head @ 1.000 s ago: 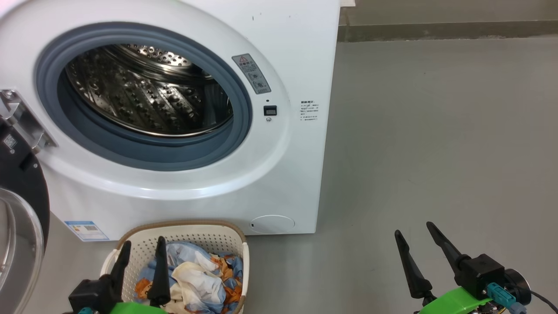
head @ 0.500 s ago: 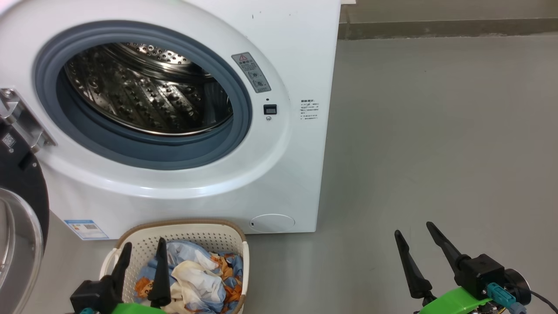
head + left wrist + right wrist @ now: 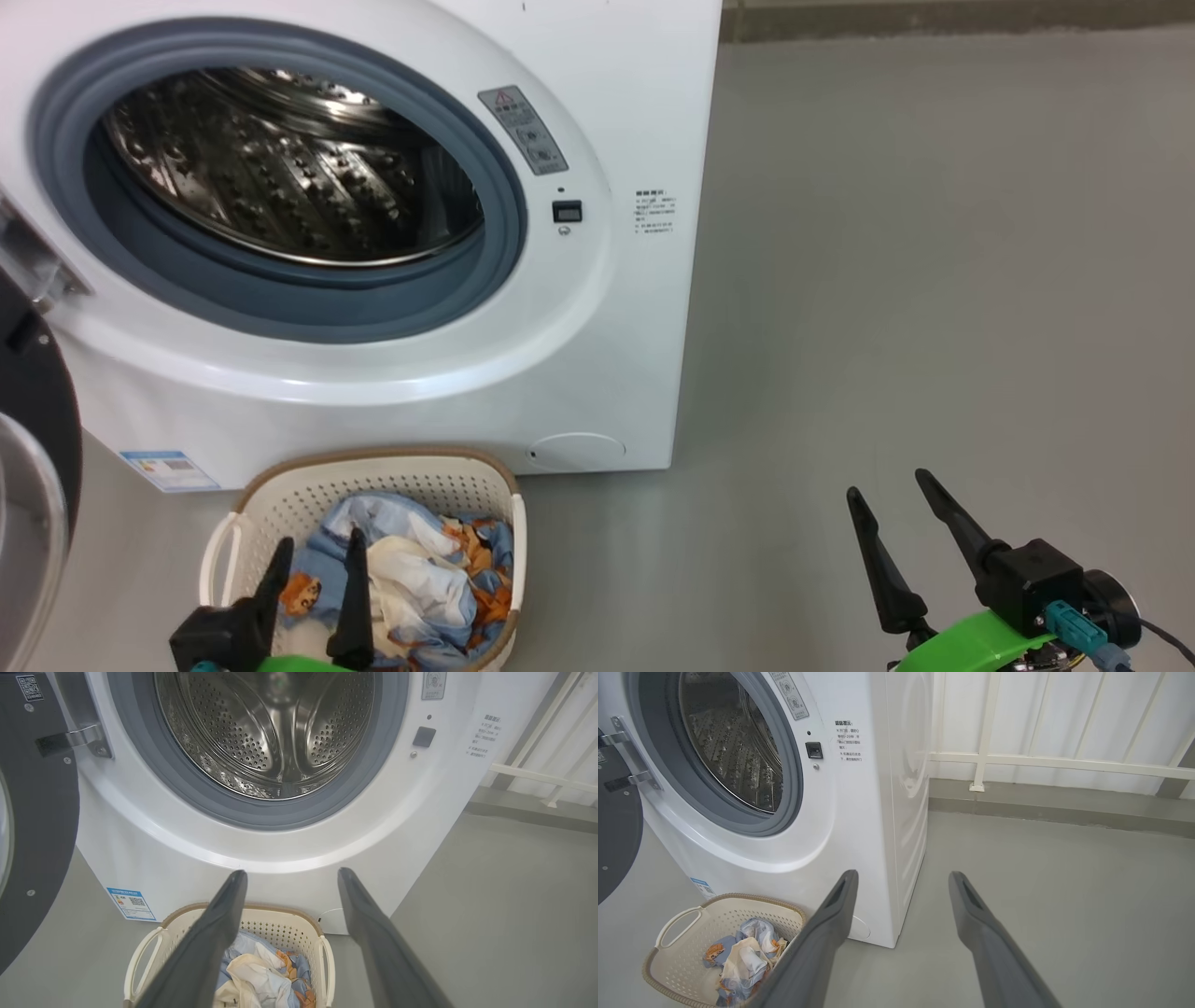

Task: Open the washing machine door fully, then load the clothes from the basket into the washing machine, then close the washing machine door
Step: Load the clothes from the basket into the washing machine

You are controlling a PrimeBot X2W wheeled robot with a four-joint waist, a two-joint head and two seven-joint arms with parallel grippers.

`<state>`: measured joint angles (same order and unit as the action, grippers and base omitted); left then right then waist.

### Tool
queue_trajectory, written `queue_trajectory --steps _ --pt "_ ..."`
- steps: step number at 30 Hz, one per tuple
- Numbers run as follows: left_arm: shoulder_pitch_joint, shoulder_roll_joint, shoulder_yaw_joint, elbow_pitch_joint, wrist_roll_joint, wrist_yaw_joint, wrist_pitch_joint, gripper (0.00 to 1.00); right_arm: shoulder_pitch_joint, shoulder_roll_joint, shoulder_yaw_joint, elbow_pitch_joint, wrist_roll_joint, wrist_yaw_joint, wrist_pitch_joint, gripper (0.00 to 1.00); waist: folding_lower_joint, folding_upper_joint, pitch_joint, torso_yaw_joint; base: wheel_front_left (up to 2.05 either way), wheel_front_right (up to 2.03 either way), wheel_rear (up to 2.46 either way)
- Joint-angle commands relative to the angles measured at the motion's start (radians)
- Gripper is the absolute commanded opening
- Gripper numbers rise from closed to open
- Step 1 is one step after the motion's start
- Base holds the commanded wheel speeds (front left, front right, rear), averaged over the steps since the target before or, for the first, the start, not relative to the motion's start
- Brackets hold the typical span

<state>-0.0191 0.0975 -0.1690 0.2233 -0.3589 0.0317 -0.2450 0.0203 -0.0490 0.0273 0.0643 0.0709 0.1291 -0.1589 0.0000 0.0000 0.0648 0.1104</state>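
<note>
left end effector [image 3: 319, 539] released, over clothes [image 3: 425, 579] in basket [image 3: 373, 458] | right end effector [image 3: 885, 483] released

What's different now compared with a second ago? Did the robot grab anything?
Mostly the camera moved: the washing machine and the basket slid up the head view together. The left gripper sank slightly in that view, over the clothes. Nothing was grabbed or released. Unchanged: both grippers open and empty, the right gripper over the floor, the washing machine door open.
</note>
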Motion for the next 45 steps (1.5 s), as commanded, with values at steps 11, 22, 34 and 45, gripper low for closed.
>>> queue_trajectory --steps 11,22,34,45 --pt "-0.146 0.007 -0.003 0.183 0.013 0.005 0.045 1.00 -0.057 -0.025 -0.012 -0.058 -0.028 0.002 0.010 1.00 0.0000 0.0000 0.230 -0.066 0.00 0.00 0.00" --pt "-0.433 0.051 -0.008 0.557 0.003 -0.048 0.098 1.00 -0.129 -0.028 -0.035 -0.076 -0.050 0.002 -0.017 1.00 0.0000 0.0000 0.492 -0.148 0.00 0.00 0.00" --pt "-0.685 0.119 -0.002 0.877 -0.022 -0.100 0.180 1.00 -0.172 -0.013 -0.046 -0.088 -0.055 0.002 -0.047 1.00 0.0000 0.0000 0.685 -0.222 0.00 0.00 0.00" --pt "-0.856 0.159 0.001 1.005 -0.038 -0.118 0.176 1.00 -0.197 -0.005 -0.038 -0.106 -0.060 0.002 -0.064 1.00 0.0000 0.0000 0.812 -0.248 0.00 0.00 0.00"
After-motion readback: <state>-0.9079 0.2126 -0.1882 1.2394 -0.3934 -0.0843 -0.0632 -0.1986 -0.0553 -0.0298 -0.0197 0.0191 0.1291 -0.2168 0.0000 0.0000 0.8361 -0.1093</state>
